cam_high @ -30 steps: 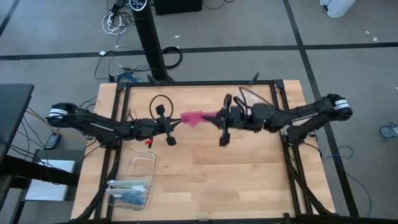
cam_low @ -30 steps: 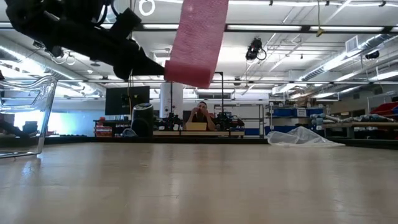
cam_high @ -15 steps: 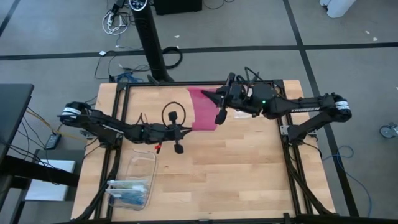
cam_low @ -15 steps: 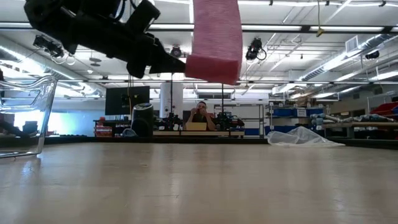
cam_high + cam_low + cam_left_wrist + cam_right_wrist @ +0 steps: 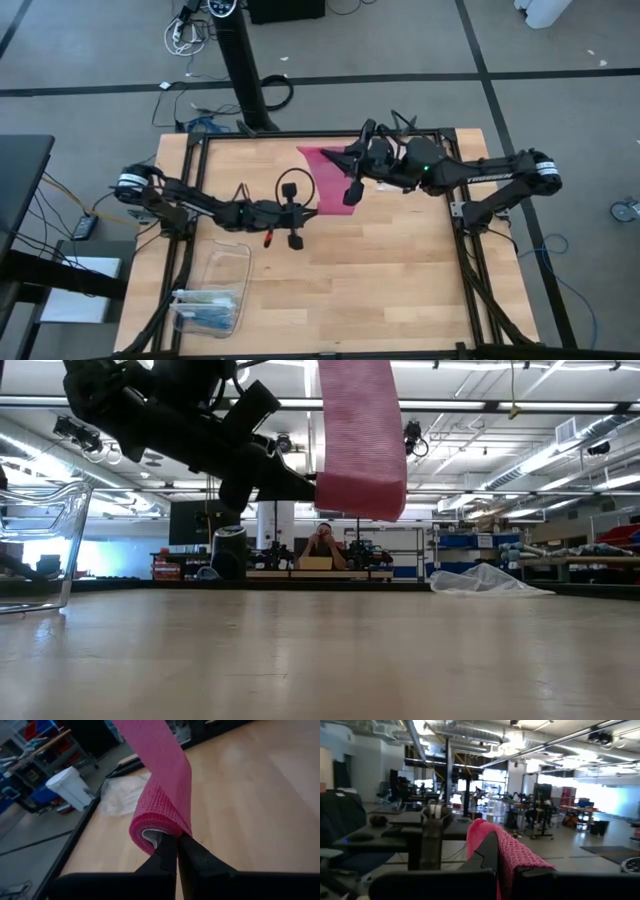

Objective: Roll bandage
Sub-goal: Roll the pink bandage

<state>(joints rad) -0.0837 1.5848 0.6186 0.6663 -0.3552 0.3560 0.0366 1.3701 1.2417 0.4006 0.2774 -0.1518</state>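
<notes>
The bandage (image 5: 325, 180) is a magenta-pink strip of knitted, open-weave fabric, held in the air above the counter (image 5: 400, 270) between the two arms and touching nothing else. It looks very light, soft and stretchy, with no stiffness of its own: it hangs flat as a band and curls only where it is gripped. Its ribbed, slightly fuzzy surface should give good friction, so slipping seems less of a risk than stretching, twisting or the turns coming loose. The left gripper (image 5: 177, 851) has its fingers pressed together on the lower end, where the fabric already wraps into a small loose loop with a pale inner face. The right gripper (image 5: 501, 865) pinches the upper end, the fabric draped over its dark fingers. The best hold is probably across the full width at each end, keeping a light, even pull so the band stays flat as it winds. A clear plastic box (image 5: 215, 290) sits at the counter's near left corner, and a crumpled clear bag (image 5: 485, 580) lies well apart.
</notes>
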